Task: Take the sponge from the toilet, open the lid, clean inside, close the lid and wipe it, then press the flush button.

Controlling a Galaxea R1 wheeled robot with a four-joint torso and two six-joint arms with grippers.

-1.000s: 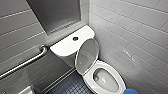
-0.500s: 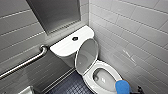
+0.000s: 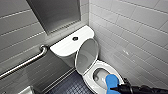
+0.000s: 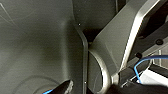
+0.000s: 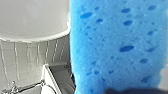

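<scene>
**Sponge in hand, lid up: the job stands at the bowl-cleaning stage**

Judging from how things lie, the first two steps are done. The small bright blue porous sponge (image 3: 111,82) is off its resting place and clamped in the right hand (image 3: 116,88), a dark arm coming in from the 4 o'clock corner of the head view. In the right wrist view the sponge (image 5: 117,45) looms close, with a dark part of the hand across its lower edge. The white glossy oval lid (image 3: 86,56) stands raised, leaning back toward the tank at the bowl's 11 o'clock.

The sponge sits at the 5 o'clock side of the white ceramic toilet (image 3: 88,79), over the rim and the opening of the bowl. Whether it touches the ceramic cannot be told. That places the work at cleaning inside; how much of the bowl has been wiped is not visible.

Left to do, as I judge it: finish the bowl, lower the lid, wipe it, and press the dark round flush button (image 3: 75,38) on the flat white tank cover (image 3: 65,46), at 11 o'clock from the lid.

For the left hand I cannot tell whether it is apart or together.
</scene>
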